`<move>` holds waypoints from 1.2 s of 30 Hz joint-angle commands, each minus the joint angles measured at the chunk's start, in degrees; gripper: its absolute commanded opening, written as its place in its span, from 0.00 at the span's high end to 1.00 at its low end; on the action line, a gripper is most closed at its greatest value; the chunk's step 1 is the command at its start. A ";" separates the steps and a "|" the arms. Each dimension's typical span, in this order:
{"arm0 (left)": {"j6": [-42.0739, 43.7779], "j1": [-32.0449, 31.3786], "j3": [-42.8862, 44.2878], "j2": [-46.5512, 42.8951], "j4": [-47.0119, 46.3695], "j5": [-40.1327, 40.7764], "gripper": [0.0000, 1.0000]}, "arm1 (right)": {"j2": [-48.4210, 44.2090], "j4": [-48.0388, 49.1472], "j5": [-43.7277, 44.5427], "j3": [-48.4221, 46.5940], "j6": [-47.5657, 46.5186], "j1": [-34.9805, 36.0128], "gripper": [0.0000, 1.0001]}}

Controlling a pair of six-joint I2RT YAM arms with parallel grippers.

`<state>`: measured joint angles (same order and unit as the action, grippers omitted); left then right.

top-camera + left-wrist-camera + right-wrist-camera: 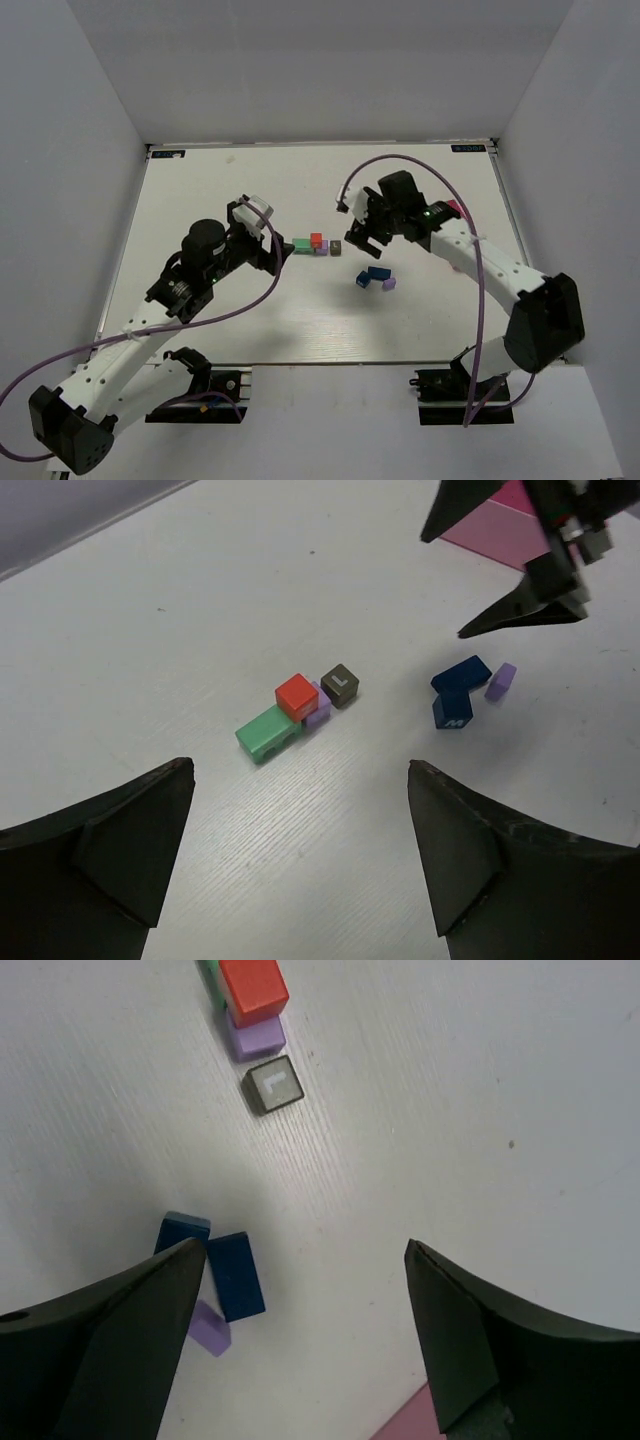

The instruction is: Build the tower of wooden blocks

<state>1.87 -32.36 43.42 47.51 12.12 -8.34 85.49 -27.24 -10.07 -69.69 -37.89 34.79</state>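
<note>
The tower (312,244) is a small cluster: a green bar (268,732) lies flat with a purple block (318,710) at its end, and a red cube (296,695) rests on top of them. A dark cube marked L (340,685) stands just beside the cluster. Two dark blue blocks (455,692) and a small purple block (501,680) lie loose to the right. My left gripper (270,236) hovers open just left of the cluster, holding nothing. My right gripper (362,240) is open above the table between the dark cube (273,1085) and the blue blocks (236,1275).
A pink tray (505,525) lies at the back right, mostly hidden behind my right arm in the top view. White walls enclose the table on three sides. Purple cables loop off both arms.
</note>
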 commanded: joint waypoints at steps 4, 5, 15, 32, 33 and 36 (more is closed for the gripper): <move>-3.36 0.37 3.51 8.38 0.79 -1.51 0.17 | -11.65 4.57 -5.66 12.29 6.60 -4.72 0.39; -3.36 -1.20 4.91 10.65 1.32 -0.72 0.20 | -13.06 4.66 -5.84 15.08 6.77 -5.42 0.47; -1.43 -1.22 8.97 17.72 5.64 1.04 0.47 | -14.30 4.48 -13.93 19.51 7.57 -8.42 0.62; 2.35 0.02 5.18 12.26 6.43 1.40 0.33 | -0.60 5.97 -4.36 14.50 11.08 -1.56 0.41; 2.35 0.02 5.18 11.74 6.43 1.40 0.33 | -0.24 5.89 -3.91 13.97 11.17 -0.61 0.41; 2.35 0.02 5.18 11.73 6.43 0.87 0.33 | 1.78 6.24 -1.54 13.09 11.26 0.71 0.39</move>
<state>3.81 -32.69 49.10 60.90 18.20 -6.98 86.37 -22.65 -14.83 -53.82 -27.49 34.09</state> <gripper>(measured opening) 0.669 0.603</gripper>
